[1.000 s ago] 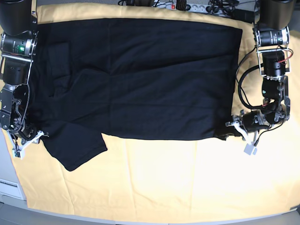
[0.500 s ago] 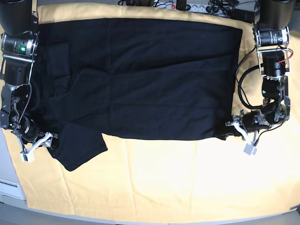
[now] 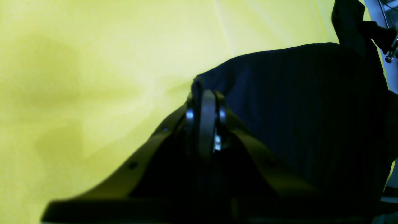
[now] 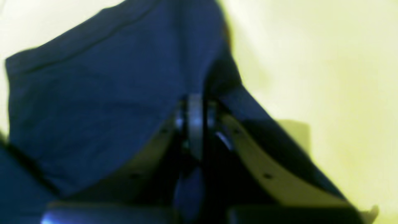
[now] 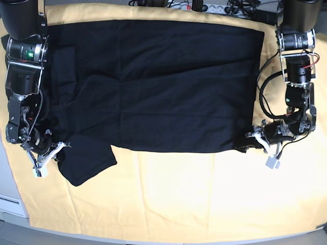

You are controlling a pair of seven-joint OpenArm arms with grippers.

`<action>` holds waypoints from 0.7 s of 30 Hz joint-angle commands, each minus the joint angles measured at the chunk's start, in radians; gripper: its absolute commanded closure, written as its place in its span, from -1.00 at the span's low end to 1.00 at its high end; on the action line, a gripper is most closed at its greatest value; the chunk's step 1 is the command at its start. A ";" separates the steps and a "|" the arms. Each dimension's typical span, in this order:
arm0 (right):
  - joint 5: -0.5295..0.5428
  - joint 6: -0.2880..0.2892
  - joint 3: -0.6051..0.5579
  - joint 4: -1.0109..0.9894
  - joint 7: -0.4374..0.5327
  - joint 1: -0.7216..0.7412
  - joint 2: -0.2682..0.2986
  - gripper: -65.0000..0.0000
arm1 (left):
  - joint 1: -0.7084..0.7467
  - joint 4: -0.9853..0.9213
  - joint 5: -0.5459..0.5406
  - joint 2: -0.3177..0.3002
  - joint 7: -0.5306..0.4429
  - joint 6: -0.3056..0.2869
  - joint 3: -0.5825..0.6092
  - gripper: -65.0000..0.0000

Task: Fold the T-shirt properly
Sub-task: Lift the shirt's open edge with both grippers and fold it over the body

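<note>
The black T-shirt (image 5: 153, 87) lies spread flat, its hem toward the base view's right and one short sleeve (image 5: 87, 161) sticking out at the lower left. My left gripper (image 5: 249, 140) is shut on the near hem corner; in the left wrist view its jaws (image 3: 203, 93) pinch the edge of the T-shirt (image 3: 311, 109). My right gripper (image 5: 60, 149) sits at the sleeve's outer edge. Up close in the right wrist view, the right gripper (image 4: 194, 99) is shut with the dark T-shirt (image 4: 93, 93) fabric bunched around its tips.
A large pale yellow cloth (image 5: 179, 194) covers the table under the shirt. A power strip (image 5: 204, 6) and cables lie along the back edge. The table's grey front edge (image 5: 153, 241) runs along the bottom.
My right gripper slid right onto the sleeve's edge and went from open to shut on the fabric. The left arm and its grip have not moved.
</note>
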 commanded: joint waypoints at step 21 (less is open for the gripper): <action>0.499 0.122 0.005 0.018 -0.376 0.112 0.173 1.00 | -0.086 0.051 -0.320 -0.039 0.146 -0.092 -0.006 1.00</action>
